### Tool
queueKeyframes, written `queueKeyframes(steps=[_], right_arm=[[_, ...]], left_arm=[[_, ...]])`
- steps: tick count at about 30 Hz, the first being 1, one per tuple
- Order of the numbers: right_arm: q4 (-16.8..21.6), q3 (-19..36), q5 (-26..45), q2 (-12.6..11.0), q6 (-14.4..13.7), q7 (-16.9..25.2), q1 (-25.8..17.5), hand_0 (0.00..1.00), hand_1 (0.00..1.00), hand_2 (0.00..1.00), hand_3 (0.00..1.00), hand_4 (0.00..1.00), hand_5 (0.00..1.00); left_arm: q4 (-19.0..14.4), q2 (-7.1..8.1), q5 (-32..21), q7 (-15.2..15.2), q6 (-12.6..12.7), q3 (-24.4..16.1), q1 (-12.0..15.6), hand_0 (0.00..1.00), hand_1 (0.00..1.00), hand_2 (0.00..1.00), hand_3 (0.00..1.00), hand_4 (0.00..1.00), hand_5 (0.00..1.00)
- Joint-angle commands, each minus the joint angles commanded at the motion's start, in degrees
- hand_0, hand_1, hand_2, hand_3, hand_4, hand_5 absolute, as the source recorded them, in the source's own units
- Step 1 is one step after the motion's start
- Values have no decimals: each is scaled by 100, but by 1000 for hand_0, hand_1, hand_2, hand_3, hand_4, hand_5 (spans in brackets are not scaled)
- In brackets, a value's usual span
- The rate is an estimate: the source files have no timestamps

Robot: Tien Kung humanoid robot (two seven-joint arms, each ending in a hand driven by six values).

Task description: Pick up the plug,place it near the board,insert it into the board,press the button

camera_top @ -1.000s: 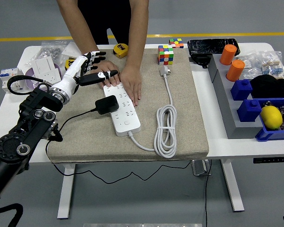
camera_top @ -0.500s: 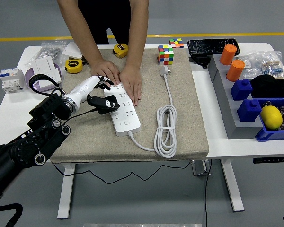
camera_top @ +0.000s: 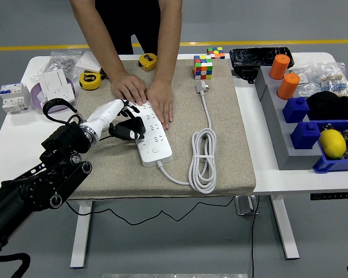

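A white power strip (camera_top: 153,139) lies on the beige mat (camera_top: 220,116), with its button (camera_top: 156,150) near its near end. A black plug (camera_top: 131,129) sits on the strip's left side, and its black cord runs off to the left. My left hand (camera_top: 120,119) reaches in from the lower left, its fingers curled over the plug. A person at the far side presses both hands (camera_top: 160,99) flat on the strip's far end. My right arm is out of view.
The strip's white cable (camera_top: 203,161) lies coiled on the mat. A Rubik's cube (camera_top: 203,66) and two tape measures (camera_top: 90,80) lie at the back. A grey box with orange cylinders (camera_top: 288,86) and blue bins holding a lemon (camera_top: 332,143) stand at the right.
My left hand has come down from above the mat's left side and moved right onto the plug, curling its fingers over it. The person's hands stay on the strip.
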Motion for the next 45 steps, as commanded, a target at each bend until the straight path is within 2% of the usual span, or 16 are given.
queueKeyframes(steps=[5, 6, 17, 18, 23, 24, 35, 36, 41, 42, 45], right_arm=[[0, 21, -13, 1, -1, -8, -9, 998, 802, 720, 728, 998, 998], [0, 22, -14, 1, -2, -7, -7, 998, 802, 720, 728, 998, 998], [0, 52, -22, 1, -5, 0, 9, 998, 802, 720, 728, 998, 998], [0, 53, -23, 0, -6, 0, 10, 998, 802, 720, 728, 998, 998], [0, 57, -23, -1, -7, 0, 22, 998, 802, 720, 728, 998, 998], [0, 60, -27, -2, -8, -1, 23, 998, 802, 720, 728, 998, 998], [0, 73, -40, -8, -13, -3, 24, 998, 802, 719, 727, 998, 998], [0, 75, -45, -8, -15, -5, 23, 998, 802, 719, 727, 998, 998], [0, 75, -87, -8, -19, -12, 11, 998, 802, 719, 727, 998, 998], [0, 83, -135, -9, -23, -17, 9, 998, 802, 719, 727, 998, 998], [0, 84, -185, -12, -32, -22, 13, 998, 802, 719, 727, 998, 998]], left_arm=[[27, 5, 164, 28, 6, -14, -8, 487, 551, 507, 539, 998, 121], [31, 7, 190, 34, 3, -13, -8, 449, 512, 503, 531, 998, 103], [30, -13, 399, 33, 17, 12, -34, 428, 502, 505, 536, 998, 90], [29, -12, 400, 34, 12, 9, -37, 383, 463, 501, 538, 962, 80], [40, -19, 403, 42, -11, 11, -55, 383, 463, 501, 538, 962, 80], [42, -21, 402, 46, -21, 9, -57, 371, 457, 496, 541, 895, 97], [58, -44, 486, 59, -40, 14, -84, 376, 464, 498, 541, 863, 97], [55, -45, 497, 62, -40, 15, -86, 356, 440, 483, 539, 788, 106], [65, -47, 555, 90, -80, 27, -82, 356, 440, 483, 539, 788, 106], [67, -47, 564, 97, -95, 37, -79, 349, 423, 456, 523, 738, 110], [70, -49, 614, 105, -93, 52, -77, 349, 423, 456, 523, 738, 110]])
